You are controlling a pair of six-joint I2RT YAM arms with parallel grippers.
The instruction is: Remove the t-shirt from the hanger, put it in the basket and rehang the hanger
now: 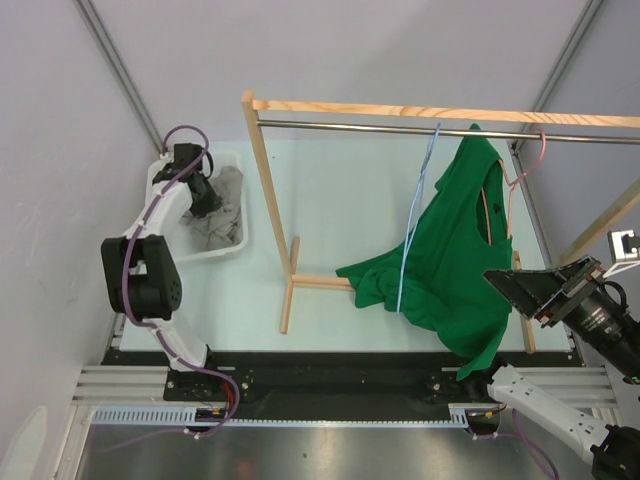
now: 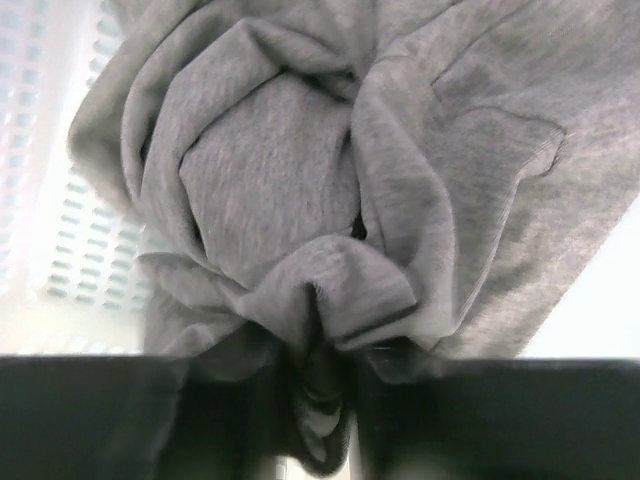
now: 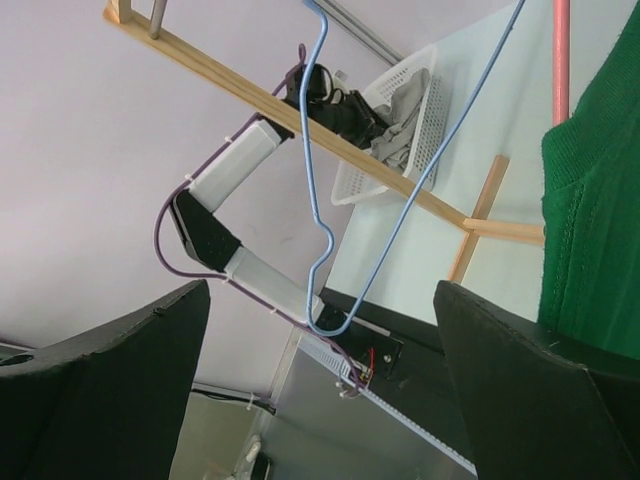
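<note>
- The pale worktop point(image 1: 340, 190) carries a wooden rack point(image 1: 268, 190).
- The green t-shirt point(image 1: 450, 250) hangs on a pink hanger point(image 1: 511, 195) at the right end of the rack's rail, just beside a bare blue hanger point(image 1: 404, 270).
- A white basket point(image 1: 235, 160) at the left holds a grey garment point(image 2: 270, 170).
- The left fingers point(image 2: 150, 420) pinch that garment.
- The right fingers point(image 3: 120, 380) are spread wide and hold nothing, near the t-shirt.

A grey garment point(image 1: 218, 212) is lying crumpled in a white slatted basket point(image 1: 214, 254), which is sitting at the far left of the pale green counter point(image 1: 340, 200). A wooden rack point(image 1: 268, 190) is standing on the counter, carrying a metal rail point(image 1: 350, 126). An empty blue hanger point(image 1: 409, 235) is hanging from that rail.
</note>
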